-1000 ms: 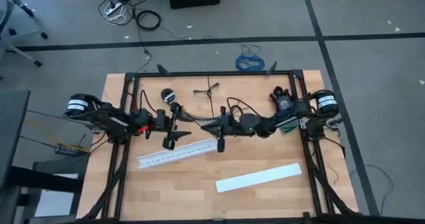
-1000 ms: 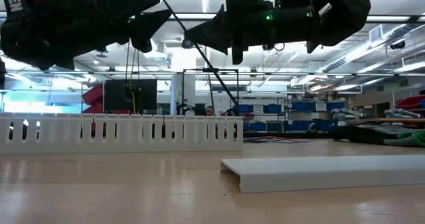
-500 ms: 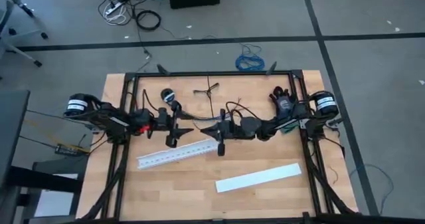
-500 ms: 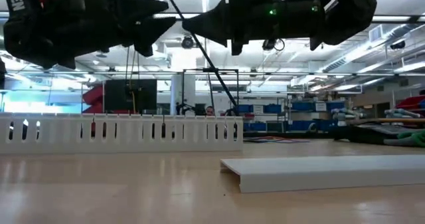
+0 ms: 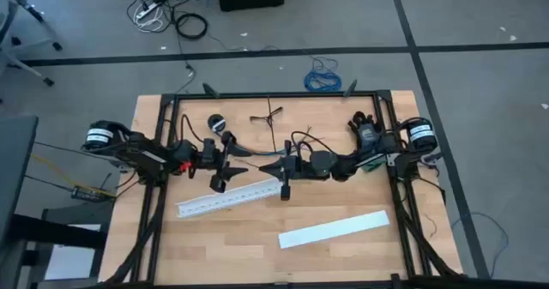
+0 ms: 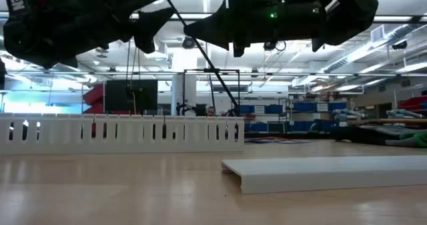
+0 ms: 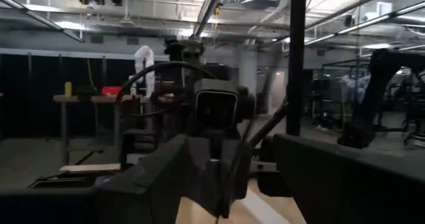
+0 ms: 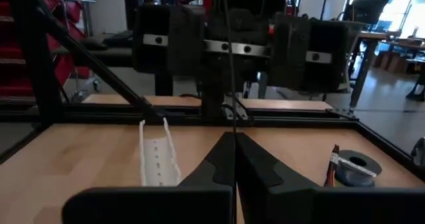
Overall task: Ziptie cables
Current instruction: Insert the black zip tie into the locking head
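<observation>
The left gripper (image 5: 225, 163) hangs above the desk (image 5: 257, 246), its fingers open wide. The cables stretch in the air to the right gripper (image 5: 276, 165), whose fingers (image 8: 226, 159) are pressed together on one end. Below them lies a slotted strip (image 5: 228, 198), with a flat white cover (image 5: 334, 228) farther right.

We see a pale, light-brown wooden table (image 5: 257, 229) with faint plank lines, framed in black. Below the jaws lies a white slotted strip (image 5: 228, 197), its side a row of dark slits; farther out lies a plain white flat strip (image 5: 334, 229). Both arms are black, with white labelled motor caps. A blue coiled cable (image 5: 322, 77) lies on grey floor.
</observation>
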Motion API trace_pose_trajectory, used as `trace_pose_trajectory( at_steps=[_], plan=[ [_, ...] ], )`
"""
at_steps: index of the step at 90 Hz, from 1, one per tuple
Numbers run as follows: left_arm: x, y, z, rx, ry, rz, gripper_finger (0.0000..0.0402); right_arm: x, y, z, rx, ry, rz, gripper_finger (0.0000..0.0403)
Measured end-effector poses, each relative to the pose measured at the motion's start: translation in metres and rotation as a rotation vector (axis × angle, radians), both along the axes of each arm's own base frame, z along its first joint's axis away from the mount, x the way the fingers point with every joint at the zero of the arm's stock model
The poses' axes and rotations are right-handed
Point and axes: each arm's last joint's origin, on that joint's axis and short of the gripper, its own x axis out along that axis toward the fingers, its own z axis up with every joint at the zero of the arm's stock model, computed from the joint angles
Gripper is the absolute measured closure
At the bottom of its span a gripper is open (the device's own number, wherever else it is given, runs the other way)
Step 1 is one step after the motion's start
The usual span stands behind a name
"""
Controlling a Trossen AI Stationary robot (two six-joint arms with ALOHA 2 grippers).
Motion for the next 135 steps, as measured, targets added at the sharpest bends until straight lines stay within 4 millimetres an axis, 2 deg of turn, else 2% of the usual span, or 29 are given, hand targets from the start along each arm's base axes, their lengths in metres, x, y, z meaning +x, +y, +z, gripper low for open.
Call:
trace_pose_trajectory(
  at_steps=[37, 53, 99, 135],
  plan=[
    [0.007, 0.001, 0.011, -0.016, -0.044, 0.012, 0.0183, 0.000, -0.001, 0.001, -0.007, -0.005, -0.025, 0.0403],
    [0.003, 0.006, 0.018, -0.020, -0.080, 0.032, 0.0183, 0.000, -0.001, 0.001, -0.020, -0.012, -0.034, 0.0403],
    [0.001, 0.009, 0.021, -0.016, -0.097, 0.049, 0.0184, -0.001, -0.002, 0.002, -0.052, -0.016, -0.100, 0.0402],
    [0.001, 0.013, 0.022, -0.019, -0.099, 0.070, 0.0245, -0.001, -0.003, 0.003, -0.068, -0.013, -0.139, 0.0402]
  ],
)
